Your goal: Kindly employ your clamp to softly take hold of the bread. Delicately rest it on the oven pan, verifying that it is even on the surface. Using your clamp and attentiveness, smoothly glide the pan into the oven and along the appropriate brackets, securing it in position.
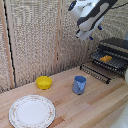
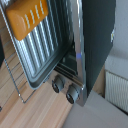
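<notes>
The oven stands at the exterior view's right, black and silver, with its front open. The orange-yellow bread lies flat on the oven pan, which sits in the oven's mouth. My clamp hangs high in the air above and to the exterior view's left of the oven, well apart from it; it is open and holds nothing. The wrist view shows the bread on the ribbed pan, with the oven's dark side and two knobs. My fingers do not show in the wrist view.
A wire frame juts out low in front of the oven. On the wooden table stand a blue cup, a yellow bowl and a patterned white plate. A woven screen forms the back wall.
</notes>
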